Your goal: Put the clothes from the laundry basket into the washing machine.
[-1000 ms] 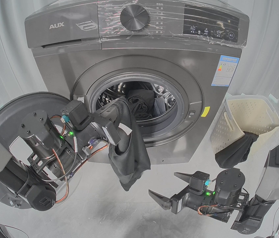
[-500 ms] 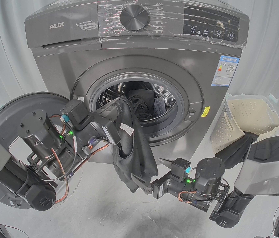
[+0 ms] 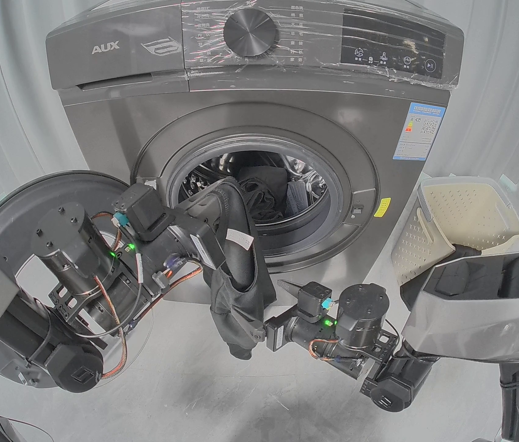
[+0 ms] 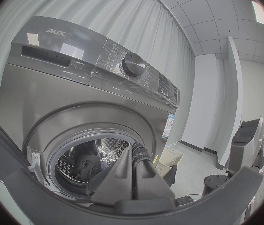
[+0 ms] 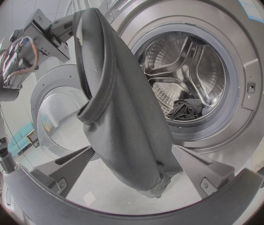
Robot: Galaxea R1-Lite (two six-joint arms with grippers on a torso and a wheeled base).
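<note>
Black cloth is what I have in hand: a dark garment (image 3: 244, 277) hangs from the left pincer (image 3: 213, 199), which is pinched tight on a bunched fold at its top edge. The left wrist view shows that fold squeezed between the two fingers (image 4: 119, 175). The pincer sits right at the mouth of the washing machine (image 3: 271, 112), level with the lower left rim of the drum opening (image 3: 327, 182). The garment droops from there down the front of the machine, outside the drum, its bottom end hanging clear of the floor (image 3: 179, 388). A small white label shows on the cloth.

On the other side, the right pincer (image 3: 271, 311) is low in front of the machine, with its jaws spread apart. In the right wrist view the lower end of the garment hangs between them, one finger on each side and not closed on it. I cannot tell whether either pad touches the fabric.

Inside the drum a heap of dark clothes (image 5: 185, 108) lies at the bottom. The round door (image 3: 57, 216) stands swung open on the machine's left.

To the right of the machine the cream laundry basket (image 3: 474, 210) stands upright, and another dark piece (image 3: 413, 288) spills over its rim, partly hidden behind my right arm.
</note>
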